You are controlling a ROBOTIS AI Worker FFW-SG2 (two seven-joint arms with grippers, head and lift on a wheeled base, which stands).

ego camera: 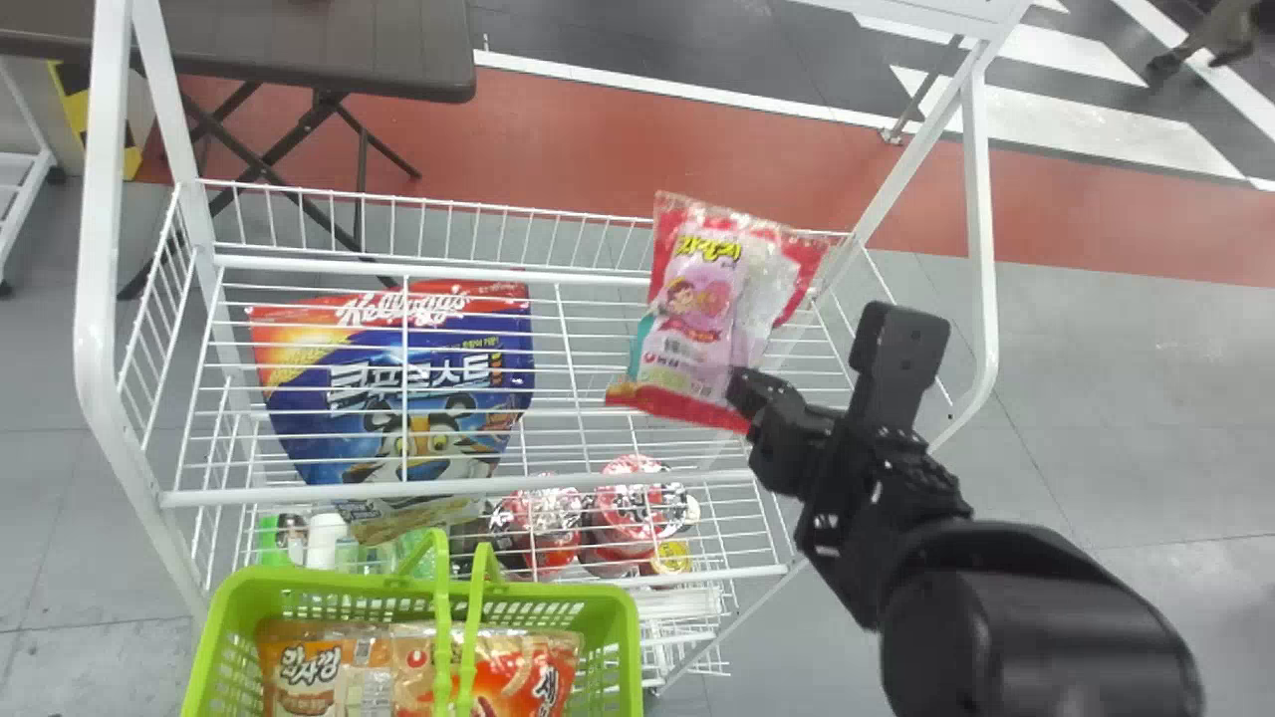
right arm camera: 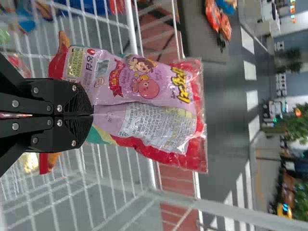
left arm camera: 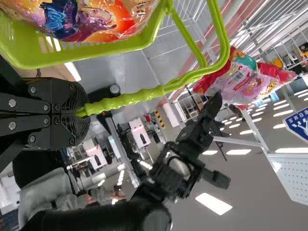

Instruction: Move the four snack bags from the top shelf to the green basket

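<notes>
So the bit that's worrying me is the grip: the right gripper (right arm camera: 91, 115) is pinching the pink-and-red snack bag (ego camera: 697, 309) near its lower end, jaws narrow on slick film, most of the bag sticking up past the tips. That end could be twisting or slipping out if the swing's too quick. The bag is sitting over the top shelf (ego camera: 598, 484) toward its back right corner, so dipping early is risking a snag on the front rail. Also, the basket handles (ego camera: 441, 597) are standing up across the opening, and the packs inside (ego camera: 498, 672) could be leaving it perched on the rim of the green basket (ego camera: 626, 647).

Pose-wise, the right arm is slanting in from the bottom right, wrist hanging by the shelf's right edge. The left gripper (left arm camera: 85, 111) is clamping a handle, basket sitting by the shelf's front left corner.
</notes>
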